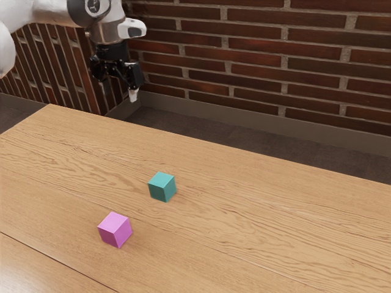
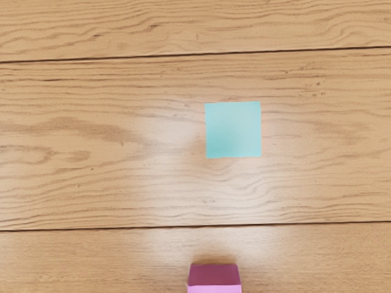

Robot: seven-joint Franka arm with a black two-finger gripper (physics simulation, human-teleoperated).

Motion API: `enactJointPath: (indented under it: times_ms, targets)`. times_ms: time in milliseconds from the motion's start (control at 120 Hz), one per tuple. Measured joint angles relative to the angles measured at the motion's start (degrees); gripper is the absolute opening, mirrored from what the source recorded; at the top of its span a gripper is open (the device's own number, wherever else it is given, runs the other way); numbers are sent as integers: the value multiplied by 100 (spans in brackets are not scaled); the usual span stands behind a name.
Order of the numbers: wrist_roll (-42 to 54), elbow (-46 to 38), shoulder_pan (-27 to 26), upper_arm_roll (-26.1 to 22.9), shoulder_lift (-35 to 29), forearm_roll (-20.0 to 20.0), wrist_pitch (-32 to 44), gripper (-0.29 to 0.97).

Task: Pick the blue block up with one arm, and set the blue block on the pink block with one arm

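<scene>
Here we are, the arm coming in high from the exterior view's upper left, and the gripper (image 1: 115,85) hangs well above the far corner of the table (image 1: 275,232), out in front of the brick wall (image 1: 275,55). The jaws look spread apart, though the darker finger is hard to pick out against the wall, and there is nothing between them.

Down on the wood, the blue block (image 1: 162,186) sits flat, one face up, well apart from the gripper. It's a cube, so no long axis to speak of. From the side camera a vertical edge is turned toward us; from the wrist camera the blue block (image 2: 233,129) shows as a clean square, its sides running with and across the table's (image 2: 91,183) plank lines.

The pink block (image 1: 115,229) rests near it, toward the near edge of the table and a little to the exterior view's left. The two are apart, not touching, and the pink block (image 2: 214,281) is also flat on the wood.
</scene>
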Motion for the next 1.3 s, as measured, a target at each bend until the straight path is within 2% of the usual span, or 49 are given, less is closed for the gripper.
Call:
enactJointPath:
  times_ms: [167, 250, 525, 692, 833, 975, 1300]
  targets:
    - [97, -1131, 10, 128, 208, -277, 923, 68]
    - [148, -1351, 10, 137, 447, -322, 1393, 68]
    - [228, -1380, 16, 105, 1711, -555, 2623, 68]
    - [280, -996, 8, -58, 2218, -639, 3093, 68]
    - [317, -936, 0, -196, 2282, -662, 3304, 68]
    - [346, -1768, -86, -214, 1848, -649, 3683, 68]
    - [423, -2038, -168, -218, 1820, -633, 4155, 68]
